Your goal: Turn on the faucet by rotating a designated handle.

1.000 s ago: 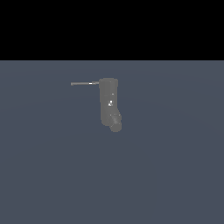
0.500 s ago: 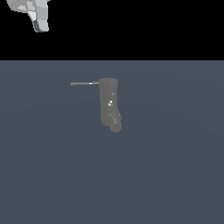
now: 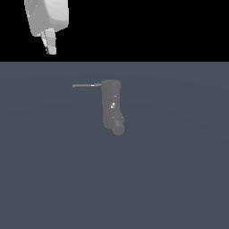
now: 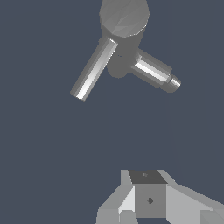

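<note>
The faucet (image 3: 110, 103) is a matte grey upright cylinder on the blue-grey floor, with a short round spout stub (image 3: 117, 128) at its lower end. Its handle (image 3: 86, 85), a thin grey rod, sticks out level from the top toward the exterior view's left. My gripper (image 3: 51, 49) hangs high at the upper left, well above the handle's free end and apart from it; its fingers look pressed together with nothing held. In the wrist view the faucet (image 4: 124, 18) is seen from above, with the handle (image 4: 93, 69) and spout (image 4: 155, 72) spreading from it, and my gripper (image 4: 146, 176) far short of both.
Flat blue-grey floor (image 3: 170, 179) surrounds the faucet on all sides, with a black background behind. No other objects show.
My gripper has entered the exterior view from the top left and come lower and slightly rightward. The faucet and handle have not moved.
</note>
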### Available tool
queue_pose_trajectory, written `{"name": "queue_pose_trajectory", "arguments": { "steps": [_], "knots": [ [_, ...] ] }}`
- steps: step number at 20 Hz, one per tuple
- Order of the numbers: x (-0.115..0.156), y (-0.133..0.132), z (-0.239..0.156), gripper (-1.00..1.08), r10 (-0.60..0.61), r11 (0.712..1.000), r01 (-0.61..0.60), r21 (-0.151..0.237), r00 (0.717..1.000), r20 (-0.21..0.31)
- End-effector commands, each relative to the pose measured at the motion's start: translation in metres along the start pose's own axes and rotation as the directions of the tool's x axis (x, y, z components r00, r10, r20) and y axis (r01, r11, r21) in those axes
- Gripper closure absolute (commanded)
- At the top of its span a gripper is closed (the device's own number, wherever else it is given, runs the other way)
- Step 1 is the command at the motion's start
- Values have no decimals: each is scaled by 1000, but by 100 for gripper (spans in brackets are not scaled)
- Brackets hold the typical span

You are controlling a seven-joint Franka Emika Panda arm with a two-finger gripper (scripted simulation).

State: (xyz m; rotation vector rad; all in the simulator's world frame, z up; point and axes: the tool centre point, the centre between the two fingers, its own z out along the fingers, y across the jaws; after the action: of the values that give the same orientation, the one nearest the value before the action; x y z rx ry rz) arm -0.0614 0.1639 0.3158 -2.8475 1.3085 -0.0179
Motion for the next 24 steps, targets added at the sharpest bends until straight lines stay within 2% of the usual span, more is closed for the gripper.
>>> {"name": "queue_pose_trajectory", "arguments": {
  "steps": [1,11,24],
  "knots": [
    [7,-12,10,108,47,999,-47,0,999,1],
    [42,-56,52,108,241,971,-241,-5,971,0],
    [98,-100,103,108,468,883,-468,-13,884,-3]
  ]
}}
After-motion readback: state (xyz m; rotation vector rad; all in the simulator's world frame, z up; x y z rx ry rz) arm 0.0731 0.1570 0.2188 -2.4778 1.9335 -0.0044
